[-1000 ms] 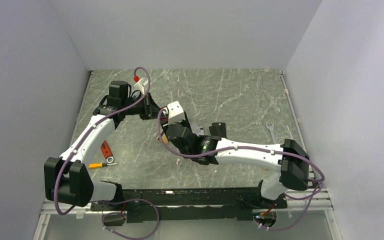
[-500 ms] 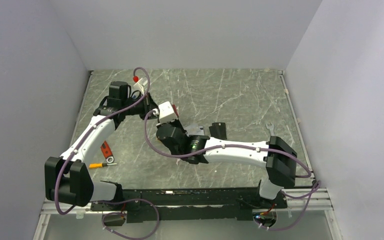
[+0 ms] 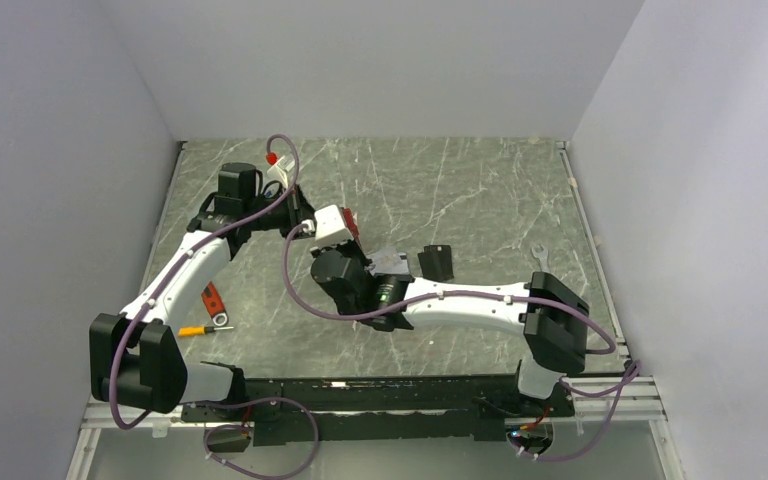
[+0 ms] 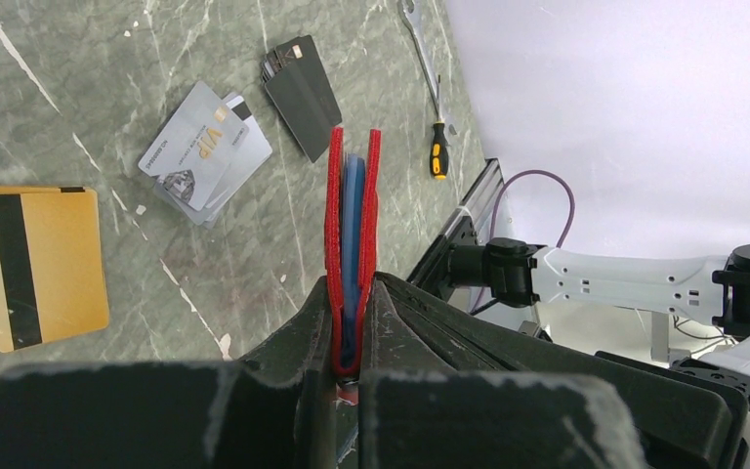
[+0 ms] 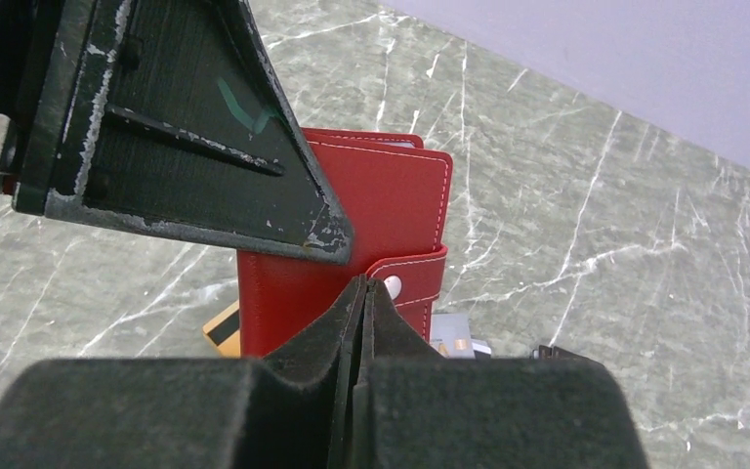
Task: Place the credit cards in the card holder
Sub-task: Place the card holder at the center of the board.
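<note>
So from where I'm standing, the right gripper (image 5: 363,290) has its fingers pinched fully together right at the snap tab (image 5: 408,285) of the card holder (image 5: 352,234); can't tell if it actually caught the tab. The left gripper (image 4: 352,322) is clamped on the wallet's spine side, holding it upright above the table (image 4: 78,78). The gold credit cards (image 4: 41,264) and the silver ones (image 4: 205,151) lie beyond, untouched. If that tab pinch missed, the flap won't open, and tugging could twist the wallet loose.
</note>
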Controlling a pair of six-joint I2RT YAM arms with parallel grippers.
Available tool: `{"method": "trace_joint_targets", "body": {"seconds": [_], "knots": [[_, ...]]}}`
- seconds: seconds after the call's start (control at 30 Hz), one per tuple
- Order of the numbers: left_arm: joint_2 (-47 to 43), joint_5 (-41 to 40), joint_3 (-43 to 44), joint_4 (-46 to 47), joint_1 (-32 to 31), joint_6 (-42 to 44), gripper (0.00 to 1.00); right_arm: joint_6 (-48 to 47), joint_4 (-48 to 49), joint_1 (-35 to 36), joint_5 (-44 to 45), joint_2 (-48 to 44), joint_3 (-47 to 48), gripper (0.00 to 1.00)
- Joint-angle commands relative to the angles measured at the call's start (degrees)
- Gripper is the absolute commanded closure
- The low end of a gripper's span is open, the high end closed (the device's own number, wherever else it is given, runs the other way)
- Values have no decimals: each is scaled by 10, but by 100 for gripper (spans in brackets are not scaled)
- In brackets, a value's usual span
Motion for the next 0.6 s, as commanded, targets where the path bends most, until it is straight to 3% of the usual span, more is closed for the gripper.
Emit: {"method": "trace_joint_targets", "body": {"seconds": [0.0, 0.13, 0.57], "knots": [[-17, 24, 8, 3, -2, -4, 100, -22, 52, -8, 50, -12, -25, 100], [-21, 15, 11, -10, -2, 5, 100, 41, 47, -35, 5, -65, -71, 100], [-22, 10, 13, -20, 0, 10, 100, 32, 57, -45, -29, -125, -114, 100]]}}
